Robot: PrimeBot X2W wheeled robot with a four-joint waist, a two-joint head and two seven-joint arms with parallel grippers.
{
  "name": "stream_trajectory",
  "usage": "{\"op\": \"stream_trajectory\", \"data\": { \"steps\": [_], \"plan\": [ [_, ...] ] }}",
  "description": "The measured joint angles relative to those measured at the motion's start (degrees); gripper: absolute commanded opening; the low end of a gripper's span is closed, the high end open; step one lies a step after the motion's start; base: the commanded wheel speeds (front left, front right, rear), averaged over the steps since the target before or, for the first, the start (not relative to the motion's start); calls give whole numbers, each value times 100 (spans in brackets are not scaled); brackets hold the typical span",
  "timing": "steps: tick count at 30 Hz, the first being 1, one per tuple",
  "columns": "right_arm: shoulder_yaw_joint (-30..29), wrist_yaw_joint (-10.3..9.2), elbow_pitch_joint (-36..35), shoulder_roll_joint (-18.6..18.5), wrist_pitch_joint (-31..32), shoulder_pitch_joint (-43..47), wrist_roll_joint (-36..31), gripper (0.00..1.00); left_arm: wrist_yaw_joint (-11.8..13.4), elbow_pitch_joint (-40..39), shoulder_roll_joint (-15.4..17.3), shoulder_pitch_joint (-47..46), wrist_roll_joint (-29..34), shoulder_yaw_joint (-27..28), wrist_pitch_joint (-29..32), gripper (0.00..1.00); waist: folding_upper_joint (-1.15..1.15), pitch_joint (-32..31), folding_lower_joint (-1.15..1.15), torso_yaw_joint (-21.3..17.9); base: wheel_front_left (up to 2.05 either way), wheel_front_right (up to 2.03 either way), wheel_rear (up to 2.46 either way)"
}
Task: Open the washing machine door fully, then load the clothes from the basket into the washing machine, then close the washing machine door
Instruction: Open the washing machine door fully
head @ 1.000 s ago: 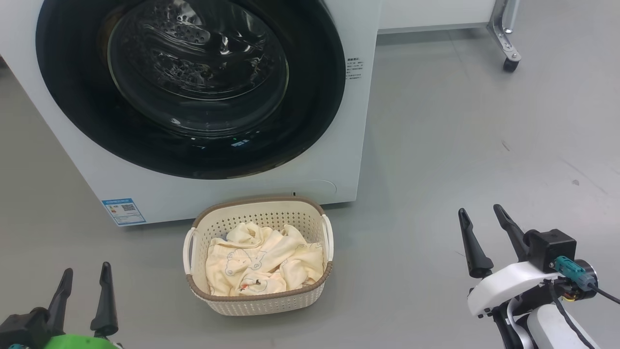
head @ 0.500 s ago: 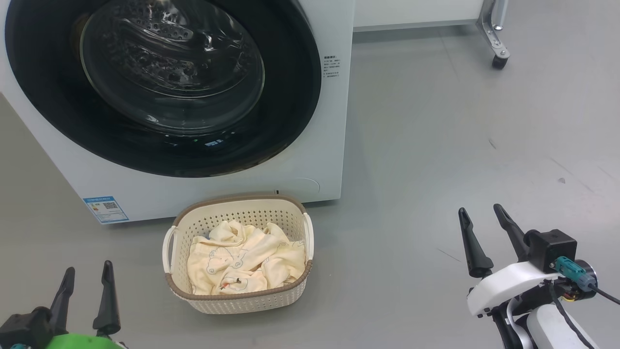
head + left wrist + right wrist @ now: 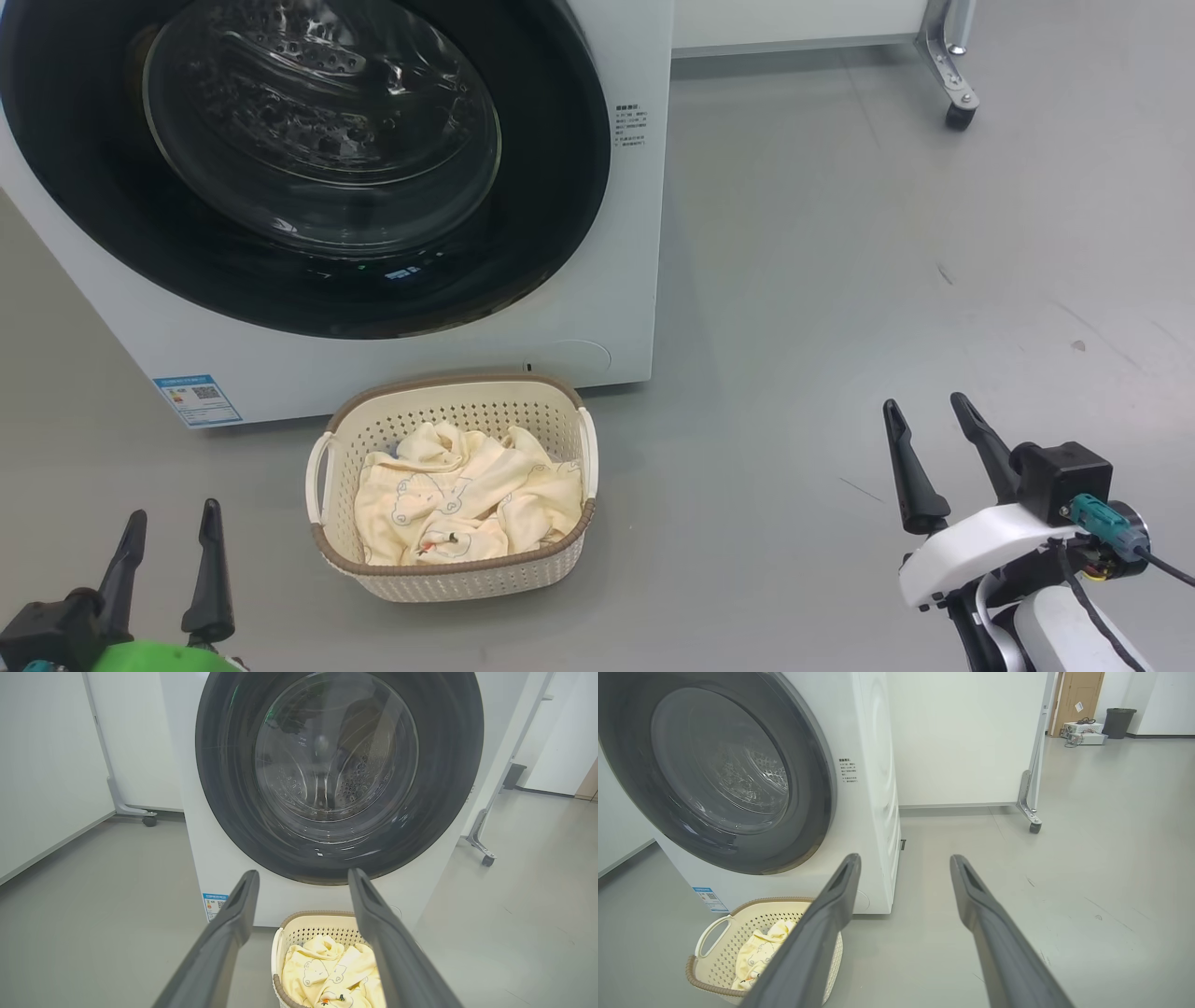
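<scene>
The white washing machine (image 3: 616,308) stands ahead with its black-rimmed round door (image 3: 308,168) shut against its front. On the floor just before it sits the cream basket (image 3: 455,579), holding pale yellow clothes (image 3: 462,499) with bear outlines. My left gripper (image 3: 171,523) hovers open at the lower left, short of the basket. Over bare floor, well right of the basket, my right gripper (image 3: 924,415) is open too. In the left wrist view the door (image 3: 338,770) fills the top and the basket (image 3: 299,926) lies between my fingers (image 3: 229,933). The right wrist view has the machine (image 3: 873,812) and basket (image 3: 738,924) at left.
Grey floor spreads to the right of the machine. A white partition on a metal foot with a caster (image 3: 957,114) stands behind at the upper right. Boxes and a dark bin (image 3: 1118,722) sit far back in the right wrist view.
The whole head picture has slid left, so the camera has turned right. The grippers keep their places in the view and stay open.
</scene>
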Motion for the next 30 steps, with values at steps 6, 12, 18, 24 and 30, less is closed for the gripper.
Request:
{"op": "stream_trajectory", "data": {
  "steps": [6, 12, 18, 24, 30],
  "plan": [
    [1, 0, 0, 18, -1, 0, 1, 100, -18, -7, -4, 1, 9, 11, 0, 100, 0, 21, 0, 1, 0, 0, 0],
    [1, 0, 0, 45, -7, -1, 21, 100, -20, -24, -23, 1, 47, 42, 0, 100, 0, 36, 0, 5, 0, 0, 0],
    [-15, 1, -45, 85, -7, -129, 76, 100, -24, -112, -60, 3, 79, 67, -1, 100, 0, 77, 0, 11, 0, 0, 0],
    [-332, 5, -231, 310, -71, -298, 528, 100, -51, -168, -98, 4, 105, 78, 0, 100, 0, 149, 0, 23, 0, 0, 0],
    [-666, 36, -370, 526, -133, -501, 1035, 100, -68, -186, -113, 4, 113, 87, 0, 100, 0, 265, 0, 55, 0, 0, 0]
  ]
}}
